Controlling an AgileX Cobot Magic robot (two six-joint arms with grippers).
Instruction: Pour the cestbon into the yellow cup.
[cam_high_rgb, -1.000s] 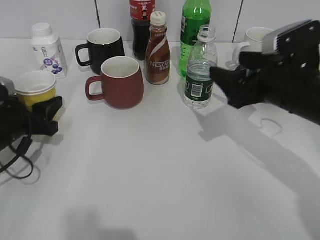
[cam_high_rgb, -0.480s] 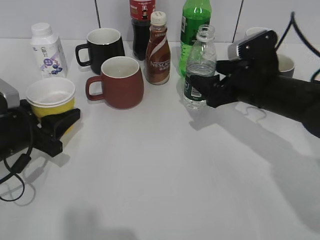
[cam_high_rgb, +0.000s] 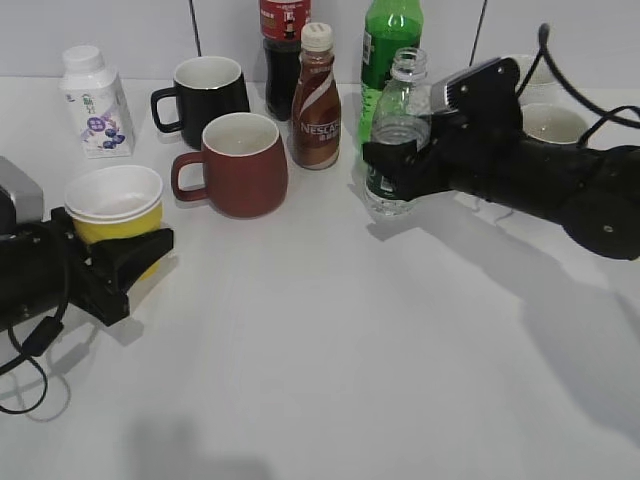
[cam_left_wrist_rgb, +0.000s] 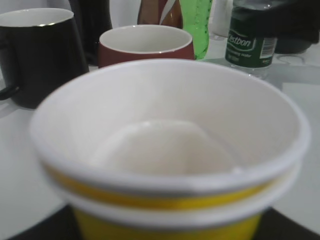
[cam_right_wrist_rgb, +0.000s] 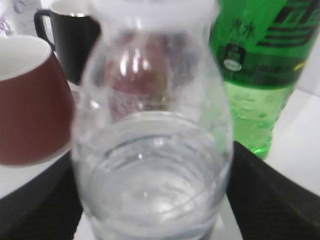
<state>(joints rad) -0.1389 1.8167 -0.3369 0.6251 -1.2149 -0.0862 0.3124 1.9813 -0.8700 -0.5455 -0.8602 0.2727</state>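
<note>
I have both arms closing on the middle of the table (cam_high_rgb: 330, 330) now. Over the last second my right arm has swung in from the right edge, and the right gripper (cam_high_rgb: 400, 165) has gone from standing off the cestbon (cam_high_rgb: 399, 135) to straddling it at label height. The right wrist view shows a dark finger (cam_right_wrist_rgb: 265, 195) on each side of the bottle's ribbed body, seemingly touching it, but I cannot tell whether they are pressing yet. The bottle stands upright on the table, capless, partly full, just in front of the green soda bottle (cam_high_rgb: 388, 50) and right of the Nescafe bottle (cam_high_rgb: 316, 100).

On the other side, the left gripper (cam_high_rgb: 120, 255) is pinching the yellow cup (cam_high_rgb: 115, 205) low on its wall. It has carried the cup from the far left edge inward, to a spot in front of and left of the dark red mug (cam_high_rgb: 235, 165). In the left wrist view the cup (cam_left_wrist_rgb: 165, 150) fills the frame, upright and apparently empty.

To me this means the approach is done: cup presented, bottle bracketed. I judge the grasp, lift and pour are all still ahead. The neighbouring bottles stand close, so the lift wants care.
</note>
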